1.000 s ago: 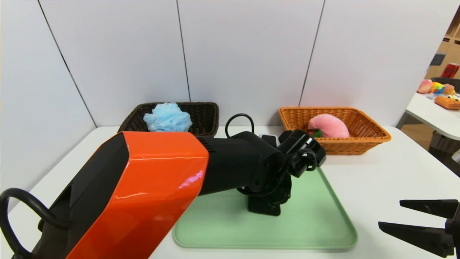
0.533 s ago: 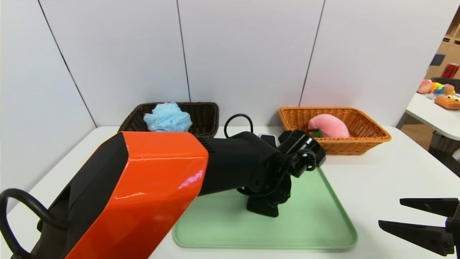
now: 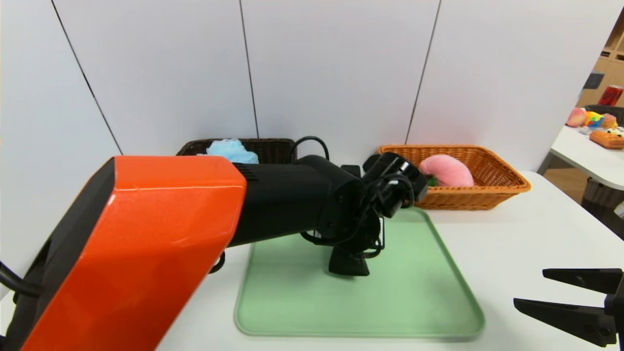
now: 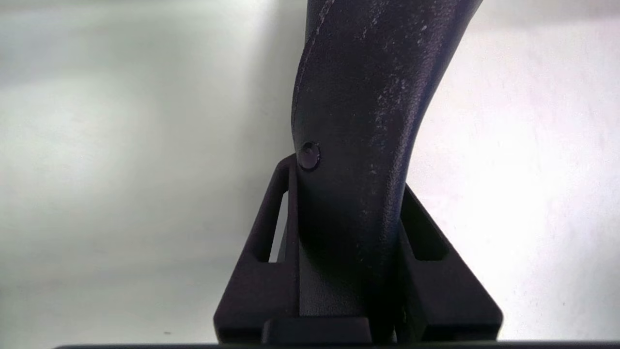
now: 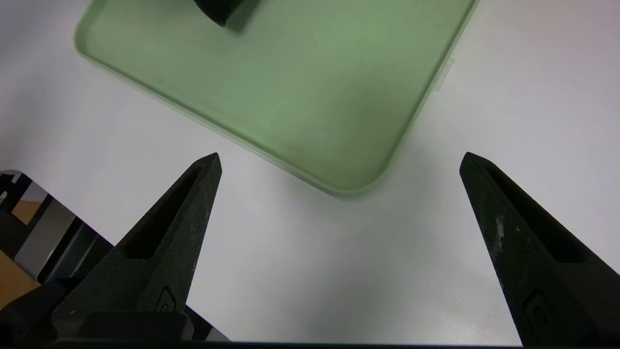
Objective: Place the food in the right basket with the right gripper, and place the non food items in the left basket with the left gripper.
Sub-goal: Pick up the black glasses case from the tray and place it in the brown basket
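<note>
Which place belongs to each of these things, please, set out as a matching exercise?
Things:
1. pouf
2. peach
3. case
4. right tool

Places:
A. in the orange basket
B. open, over the table beside the tray
C. in the dark basket
D. clamped in the left tool

Pairs: 1-C, 2-A, 3-D, 4-B

The left gripper [image 3: 347, 265] has closed on the black case [image 4: 358, 121].
</note>
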### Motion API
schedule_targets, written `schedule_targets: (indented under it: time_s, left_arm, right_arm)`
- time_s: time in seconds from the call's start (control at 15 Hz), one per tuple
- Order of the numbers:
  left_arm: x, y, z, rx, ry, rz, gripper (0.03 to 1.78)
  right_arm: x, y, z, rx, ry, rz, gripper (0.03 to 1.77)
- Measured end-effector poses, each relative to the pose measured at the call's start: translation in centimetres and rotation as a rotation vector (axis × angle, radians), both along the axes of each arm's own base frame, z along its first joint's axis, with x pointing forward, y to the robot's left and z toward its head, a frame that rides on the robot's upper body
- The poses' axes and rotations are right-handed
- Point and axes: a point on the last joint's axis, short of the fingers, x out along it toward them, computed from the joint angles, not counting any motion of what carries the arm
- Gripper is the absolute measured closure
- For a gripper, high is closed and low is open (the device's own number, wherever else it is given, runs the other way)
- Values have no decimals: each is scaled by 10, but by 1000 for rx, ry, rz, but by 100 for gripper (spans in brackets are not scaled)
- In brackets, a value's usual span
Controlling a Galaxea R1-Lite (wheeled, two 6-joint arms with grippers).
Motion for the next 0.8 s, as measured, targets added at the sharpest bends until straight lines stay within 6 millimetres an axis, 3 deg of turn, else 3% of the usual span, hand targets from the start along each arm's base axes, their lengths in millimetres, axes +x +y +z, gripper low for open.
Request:
schedule_targets:
  time_s: [0.4, 0.8]
  left_arm:
    - [11, 36, 40, -54, -49, 64, 133]
    - [13, 89, 93, -95, -114, 122, 133]
  right_arm:
    - [-1, 0, 1, -1, -5, 0, 10]
    - [-2, 0, 1, 0, -10, 2, 10]
